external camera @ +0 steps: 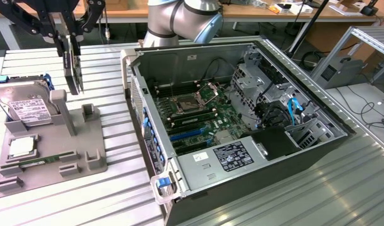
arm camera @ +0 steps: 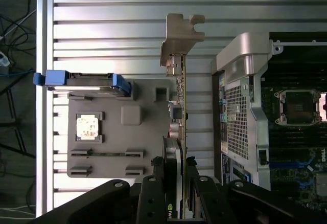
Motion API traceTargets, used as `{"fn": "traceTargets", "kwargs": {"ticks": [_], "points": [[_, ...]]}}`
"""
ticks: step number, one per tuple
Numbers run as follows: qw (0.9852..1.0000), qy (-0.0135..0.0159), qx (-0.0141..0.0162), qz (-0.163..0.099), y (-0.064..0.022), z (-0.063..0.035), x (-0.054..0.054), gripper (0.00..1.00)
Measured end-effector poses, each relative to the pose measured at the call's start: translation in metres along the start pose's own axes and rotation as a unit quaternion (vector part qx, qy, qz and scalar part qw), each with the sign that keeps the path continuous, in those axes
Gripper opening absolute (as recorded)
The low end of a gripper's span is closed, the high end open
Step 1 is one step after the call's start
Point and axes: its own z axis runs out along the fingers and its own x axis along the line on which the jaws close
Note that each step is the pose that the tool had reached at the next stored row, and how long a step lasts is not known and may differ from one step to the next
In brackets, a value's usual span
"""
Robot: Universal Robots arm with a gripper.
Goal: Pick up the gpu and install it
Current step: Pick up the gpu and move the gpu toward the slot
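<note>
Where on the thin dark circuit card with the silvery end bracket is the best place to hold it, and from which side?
Probably the upper long edge, away from the silvery end bracket, coming from above. The thin dark circuit card stands on edge, so its two flat faces suit a pinch; the gripper clamps it there now.

A slatted metal table (external camera: 273,197) carries two things directly. A grey holder tray (external camera: 85,150) lies flat towards the table's edge on the exterior view's left. Just beside it, an open computer case (external camera: 179,63) rests on its side, filling the table's middle.
</note>
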Motion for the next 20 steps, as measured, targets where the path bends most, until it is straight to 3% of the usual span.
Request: {"fn": "traceTargets", "kwargs": {"ticks": [20], "points": [[1.0, 0.0, 0.0, 0.0, 0.0006, 0.001, -0.039, 0.27]]}}
